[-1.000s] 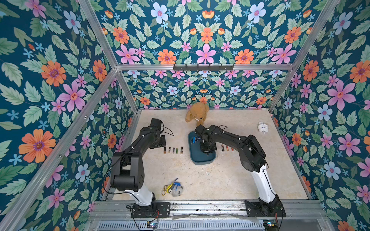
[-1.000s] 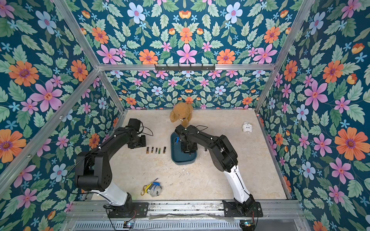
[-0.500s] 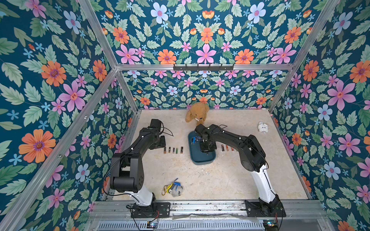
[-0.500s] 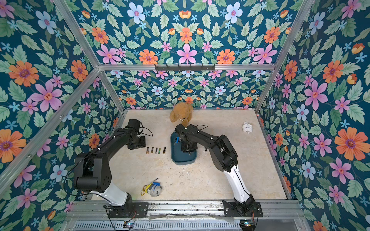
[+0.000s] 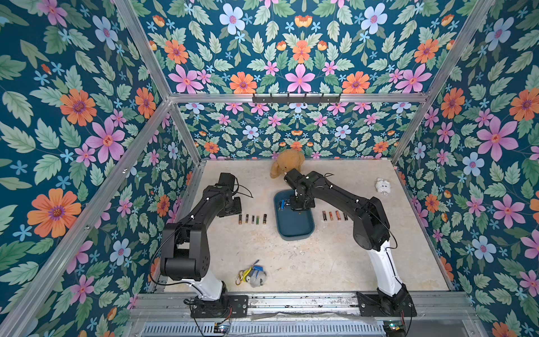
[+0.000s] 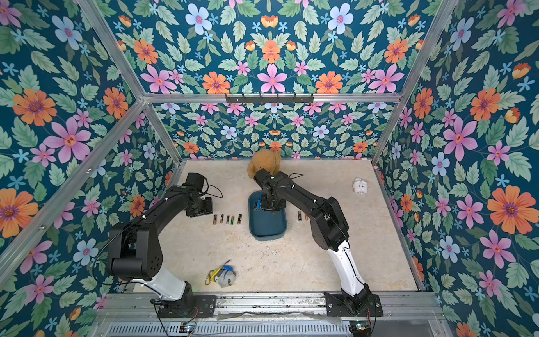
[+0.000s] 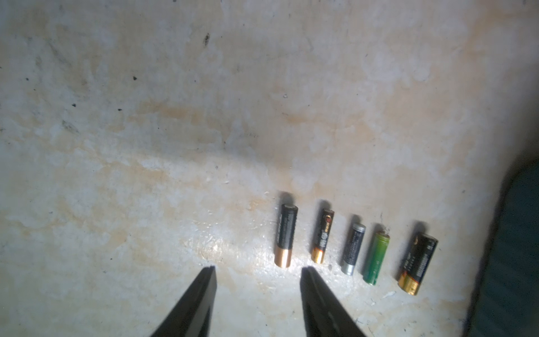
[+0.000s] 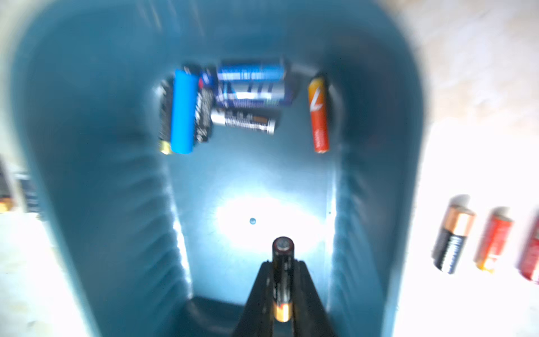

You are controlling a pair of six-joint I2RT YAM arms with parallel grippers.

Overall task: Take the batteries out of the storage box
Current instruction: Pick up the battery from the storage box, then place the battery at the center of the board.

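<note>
The teal storage box (image 5: 294,230) (image 6: 268,230) lies mid-table. My right gripper (image 8: 282,262) (image 5: 300,204) is down inside its far half, shut on a black battery with a copper end (image 8: 282,248). Several more batteries (image 8: 233,99) (image 5: 282,204) lie clustered in the box, a red-orange one (image 8: 318,113) apart from them. A row of batteries (image 5: 252,219) (image 7: 355,248) lies left of the box, and another row (image 5: 334,216) (image 8: 455,236) lies right of it. My left gripper (image 7: 258,270) (image 5: 233,207) hangs open and empty beside the left row's outer end.
A brown teddy bear (image 5: 287,167) sits just behind the box, close to my right wrist. A small white toy (image 5: 383,186) lies far right. A keychain bundle with a yellow carabiner (image 5: 252,275) lies near the front. Floral walls enclose the table.
In the top views the right arm has shifted slightly farther in, the left has not visibly shifted; the right gripper stays low in the box.
</note>
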